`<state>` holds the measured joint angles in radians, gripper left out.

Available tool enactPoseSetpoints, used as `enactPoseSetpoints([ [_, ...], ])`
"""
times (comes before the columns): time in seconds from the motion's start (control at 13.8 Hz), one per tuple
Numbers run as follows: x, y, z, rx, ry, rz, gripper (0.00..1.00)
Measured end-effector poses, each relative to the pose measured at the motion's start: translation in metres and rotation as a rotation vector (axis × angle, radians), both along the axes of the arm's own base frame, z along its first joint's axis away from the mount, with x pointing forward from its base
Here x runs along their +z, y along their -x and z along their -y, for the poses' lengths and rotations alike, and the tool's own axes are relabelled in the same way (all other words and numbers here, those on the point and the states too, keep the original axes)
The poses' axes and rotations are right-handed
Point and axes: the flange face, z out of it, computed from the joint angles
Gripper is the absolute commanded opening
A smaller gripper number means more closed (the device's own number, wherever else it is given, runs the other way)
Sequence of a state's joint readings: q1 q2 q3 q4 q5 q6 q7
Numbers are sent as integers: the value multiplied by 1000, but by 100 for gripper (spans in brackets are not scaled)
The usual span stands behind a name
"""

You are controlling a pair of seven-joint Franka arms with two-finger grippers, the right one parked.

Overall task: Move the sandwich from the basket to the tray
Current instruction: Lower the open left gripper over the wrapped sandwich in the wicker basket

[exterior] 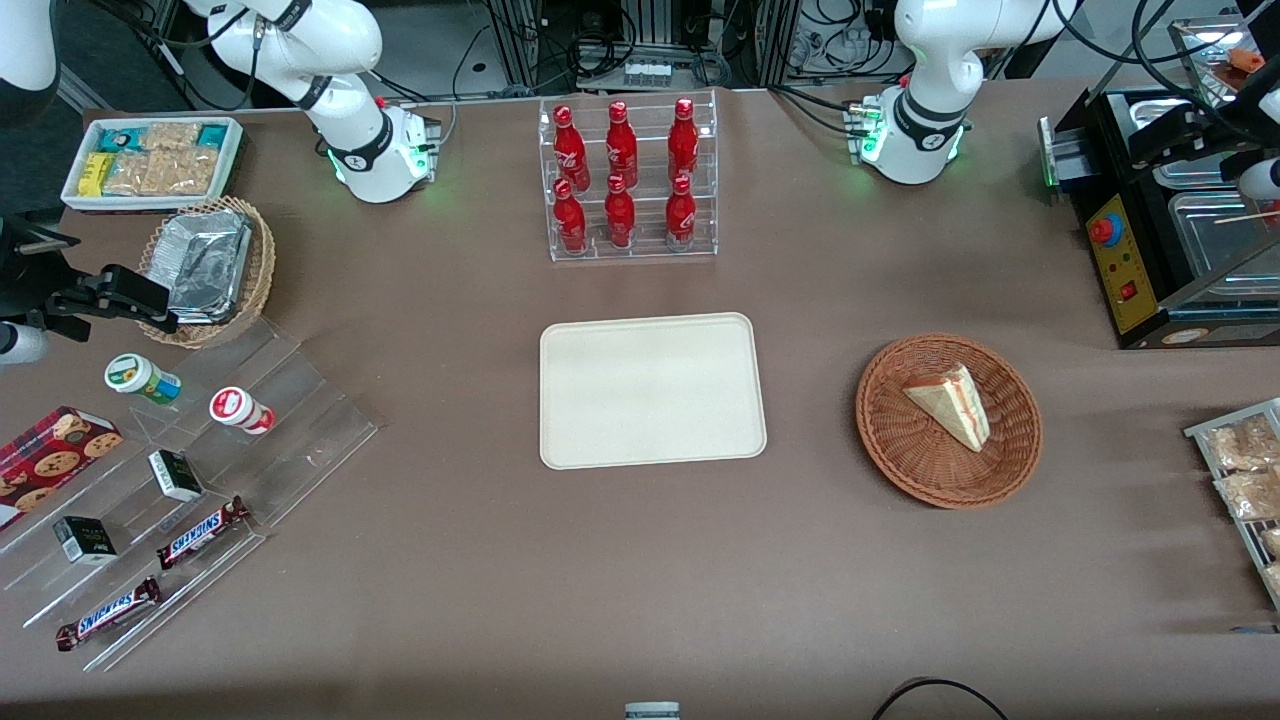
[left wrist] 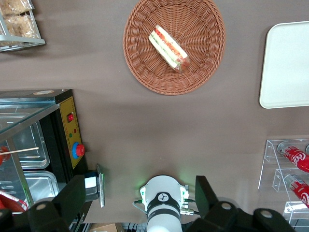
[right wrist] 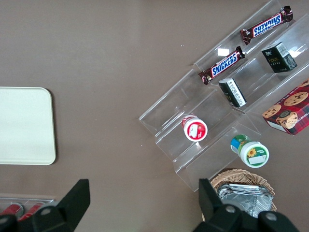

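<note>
The sandwich (exterior: pixel 952 404), a pale triangular wedge, lies in the round reddish-brown wicker basket (exterior: pixel 1010 462). In the left wrist view its red and green filling shows on the cut edge (left wrist: pixel 168 49), inside the basket (left wrist: pixel 145 72). The cream-white tray (exterior: pixel 652 391) lies flat and bare beside the basket, toward the parked arm's end; one end of it shows in the left wrist view (left wrist: pixel 287 63). My left gripper (exterior: pixel 1185 135) is open and empty, high over the black machine at the working arm's end, well apart from the basket. Its dark fingers (left wrist: pixel 77 195) stand wide apart.
A black machine with metal trays (exterior: pixel 1150 240) stands near the gripper. A clear rack of red bottles (exterior: pixel 627 180) stands farther from the camera than the tray. A rack of snack packets (exterior: pixel 1240 480) lies at the working arm's table edge. Acrylic steps with snacks (exterior: pixel 190 500) are at the parked arm's end.
</note>
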<state>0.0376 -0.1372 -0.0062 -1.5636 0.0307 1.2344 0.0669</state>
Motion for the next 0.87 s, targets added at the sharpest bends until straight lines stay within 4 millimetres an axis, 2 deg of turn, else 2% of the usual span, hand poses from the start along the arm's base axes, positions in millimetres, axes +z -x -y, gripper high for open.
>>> enactPoseSetpoints([
  [0.29, -3, -2, 1, -3, 0, -5, 100],
  [0.43, -15, -10, 3, -8, 0, -19, 100],
  [0.58, -40, -26, 4, 1, -2, -32, 100],
  [0.87, -109, -59, 19, 104, -31, -25, 100],
])
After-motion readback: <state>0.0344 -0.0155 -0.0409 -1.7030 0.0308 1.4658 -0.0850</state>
